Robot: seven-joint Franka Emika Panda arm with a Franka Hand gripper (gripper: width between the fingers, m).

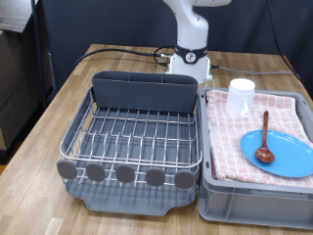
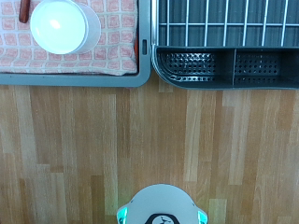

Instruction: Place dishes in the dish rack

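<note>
The dish rack [image 1: 137, 188] stands on the wooden table at the exterior view's left: a silver wire grid [image 1: 132, 139], a tall grey utensil trough [image 1: 142, 95] and round grey tabs along its near edge. Nothing lies in it. The light-blue plate [image 1: 290, 159] lies on pink checked cloth in the grey crate [image 1: 254, 208], with the reddish-brown wooden spoon [image 1: 265, 142] across it. The white cup [image 1: 241, 97] stands upside down behind them. In the wrist view the cup [image 2: 64, 26], the spoon's end [image 2: 24, 9] and the trough [image 2: 224, 67] show from high above. The gripper is not in view.
The robot's white base [image 1: 191, 61] stands at the table's far edge behind the rack and shows in the wrist view [image 2: 161, 207]. Black cables [image 1: 117, 54] run along the table's back. Bare wooden table [image 2: 149, 131] lies between the base and the rack and crate.
</note>
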